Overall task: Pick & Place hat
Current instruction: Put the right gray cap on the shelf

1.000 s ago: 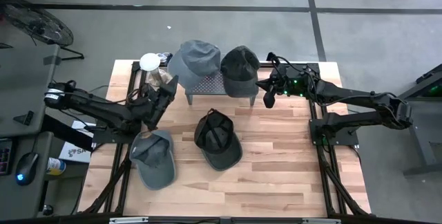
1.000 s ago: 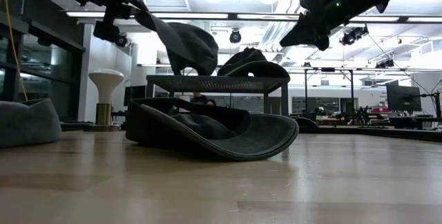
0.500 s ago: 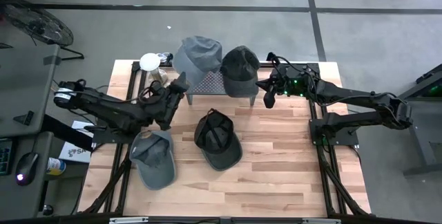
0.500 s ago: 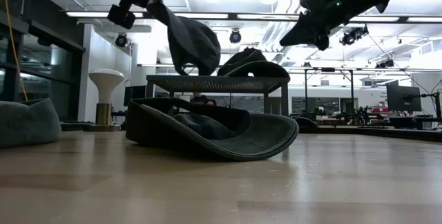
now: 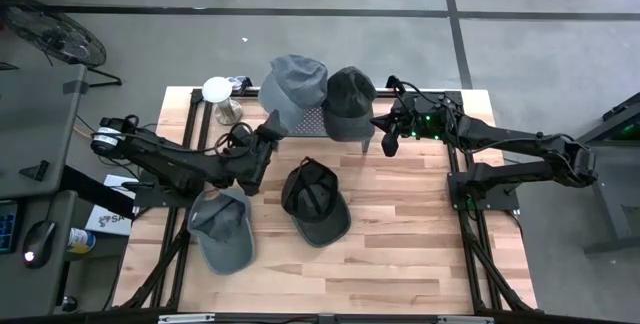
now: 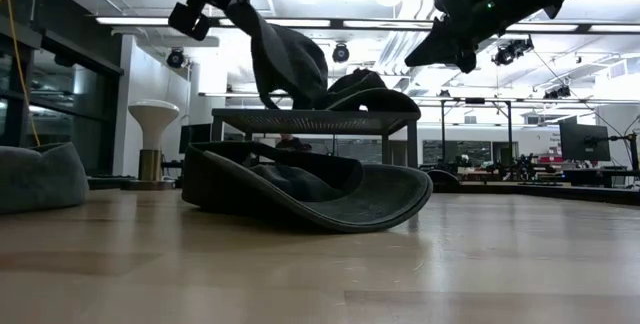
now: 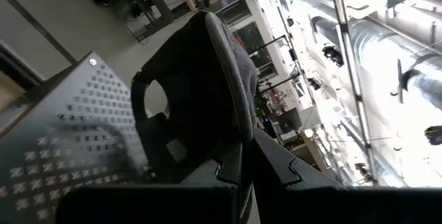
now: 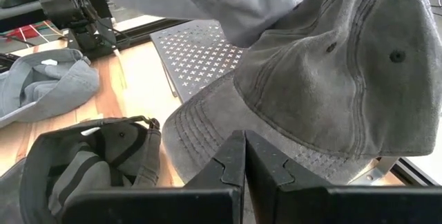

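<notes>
left gripper (image 5: 268, 129): clamped on grey cap (image 5: 295, 79), held over perforated stand (image 5: 305, 121)
right gripper (image 5: 388, 144): fingers together, beside dark cap (image 5: 349, 99)

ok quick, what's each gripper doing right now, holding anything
Left gripper: shut on the light grey hat, holding it over the perforated stand.
Right gripper: shut, holding nothing, beside the dark hat on the stand.

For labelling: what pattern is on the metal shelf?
Small cross-shaped perforations on the shelf, clearest in the right wrist view.
</notes>
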You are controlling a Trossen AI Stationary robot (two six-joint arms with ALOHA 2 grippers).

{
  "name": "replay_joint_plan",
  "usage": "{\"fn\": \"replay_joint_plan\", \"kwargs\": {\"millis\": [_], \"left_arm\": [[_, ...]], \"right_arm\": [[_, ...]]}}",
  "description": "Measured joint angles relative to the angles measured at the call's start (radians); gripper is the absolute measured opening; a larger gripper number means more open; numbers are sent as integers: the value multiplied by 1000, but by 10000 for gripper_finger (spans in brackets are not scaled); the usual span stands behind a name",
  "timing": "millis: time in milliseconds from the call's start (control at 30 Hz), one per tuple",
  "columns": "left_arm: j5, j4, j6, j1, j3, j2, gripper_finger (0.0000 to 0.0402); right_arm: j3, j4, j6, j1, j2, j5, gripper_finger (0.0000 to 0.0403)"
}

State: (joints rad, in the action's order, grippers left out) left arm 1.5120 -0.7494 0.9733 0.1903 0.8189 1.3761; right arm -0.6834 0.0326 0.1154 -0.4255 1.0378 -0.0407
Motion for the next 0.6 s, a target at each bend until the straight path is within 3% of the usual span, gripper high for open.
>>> {"fn": "replay_joint_plan", "kwargs": {"millis": [600], "left_arm": [[50,62,49,-1,2,35,9]], "right_arm": [[0,-3,0,0,0,-8,0]]}}
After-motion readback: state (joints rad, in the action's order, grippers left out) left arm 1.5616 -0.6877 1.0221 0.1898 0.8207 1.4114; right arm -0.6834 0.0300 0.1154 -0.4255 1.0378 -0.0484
